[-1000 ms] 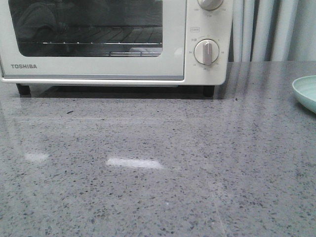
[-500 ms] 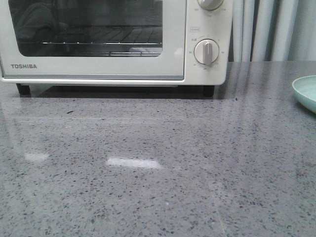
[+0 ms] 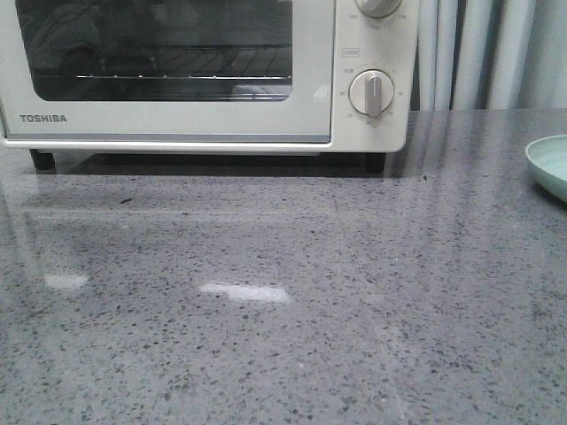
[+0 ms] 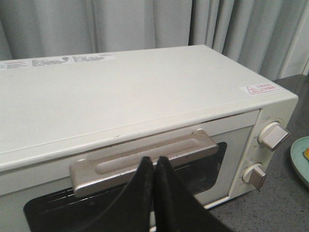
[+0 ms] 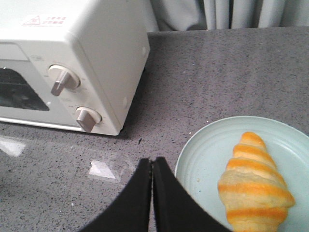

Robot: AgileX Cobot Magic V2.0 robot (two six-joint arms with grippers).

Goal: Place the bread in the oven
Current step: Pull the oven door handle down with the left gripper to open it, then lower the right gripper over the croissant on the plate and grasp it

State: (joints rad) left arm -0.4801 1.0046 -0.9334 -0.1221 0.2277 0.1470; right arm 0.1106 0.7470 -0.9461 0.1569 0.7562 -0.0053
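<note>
Cream-white and shut, the oven (image 3: 204,75) fills the upper left of the front view, its door flush against the body with the rack visible behind the glass. The bread (image 5: 255,187) lies on a pale green plate (image 5: 207,159) at the lower right of the right wrist view, well apart from the oven (only the plate's edge shows at the right border of the front view). The left gripper (image 4: 155,166) hangs with its fingers pressed together just in front of the door handle (image 4: 145,158), likely because the door must come open first. The right gripper (image 5: 152,166), also pressed together and holding nothing, sits beside the plate, probably staged for the pick. Against the earlier front frames, nothing on the grey stone table (image 3: 292,292) has shifted; only reflections waver slightly.
</note>
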